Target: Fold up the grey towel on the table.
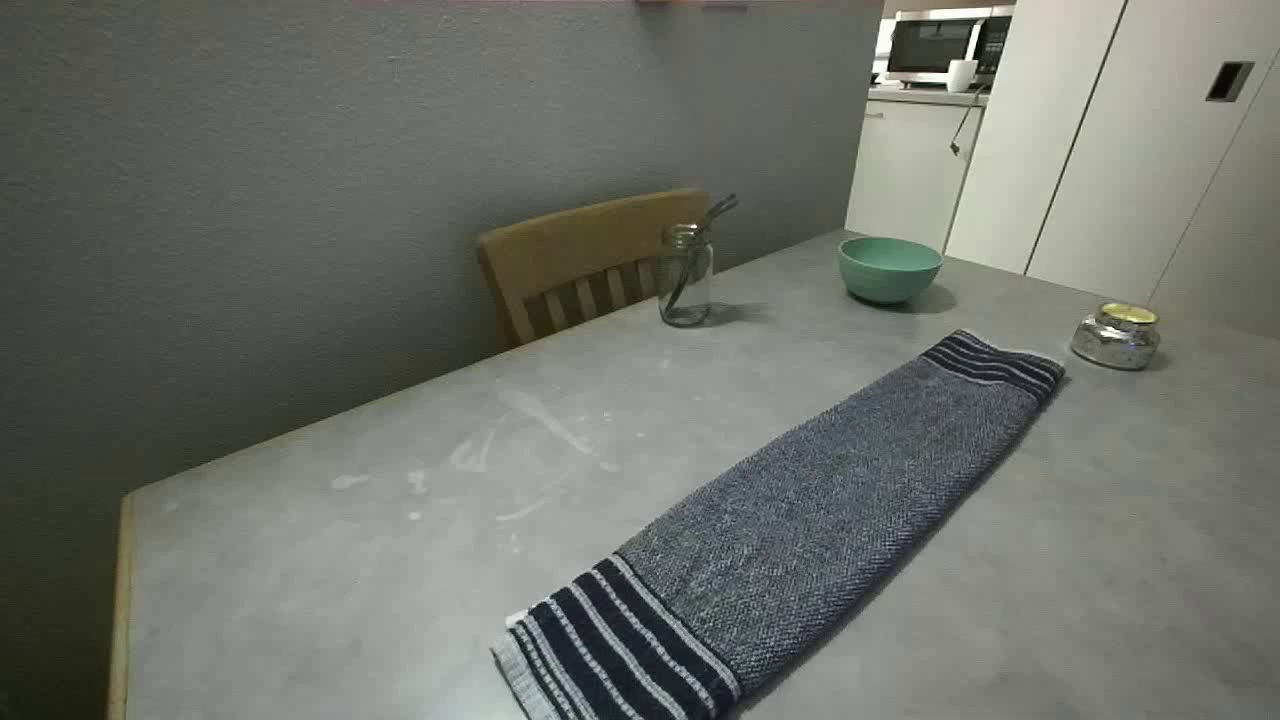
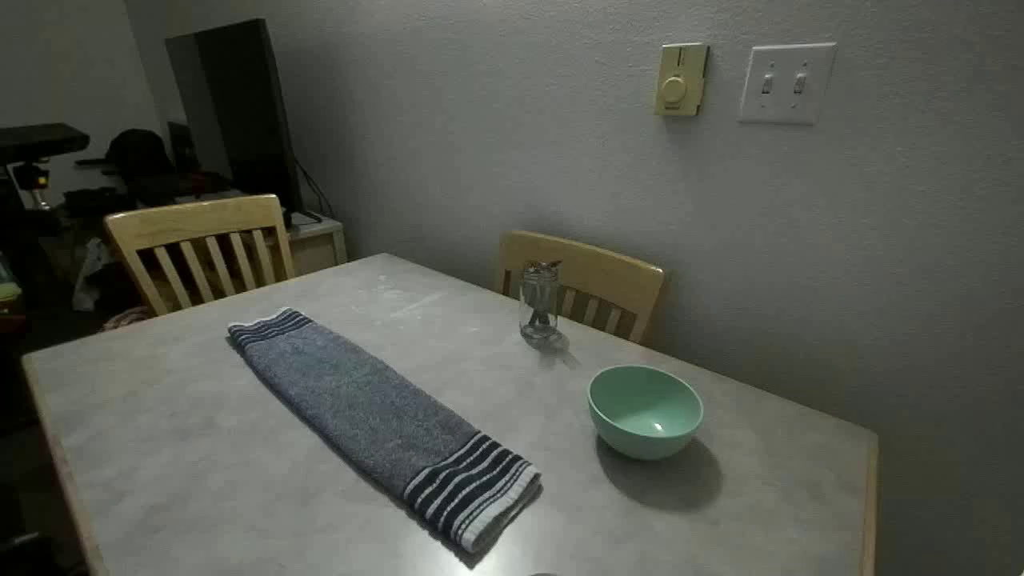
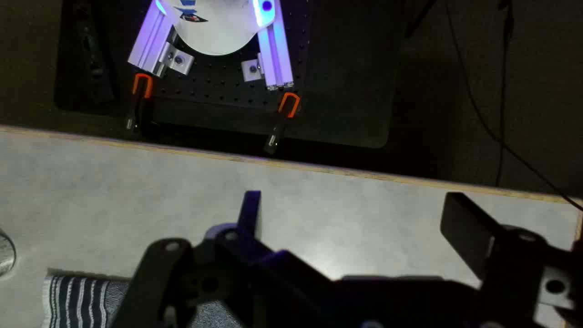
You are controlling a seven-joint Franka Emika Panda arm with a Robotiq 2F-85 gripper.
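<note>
While the surface [image 1: 350, 590] stretches through both exterior views, the grey towel [image 1: 820, 500] lies flat on it, striped at each end. In the wrist view the hand [image 3: 355, 213] is spread wide; near the towel stand a green bowl [image 2: 644, 416] and a silvery jar [image 1: 1112, 345].

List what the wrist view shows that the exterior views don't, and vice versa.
Wrist view only: the gripper, open, the perforated black plate and the slotted metal rails.
Exterior only: the green bowl, the glass jar and a wooden chair in both exterior views; the microwave and the switch plate, each in an exterior view.
Shared: the grey towel, cropped and partly hidden in the wrist view, and the table. The round thing cut off at the wrist view's left edge may be the silvery jar in an exterior view.
</note>
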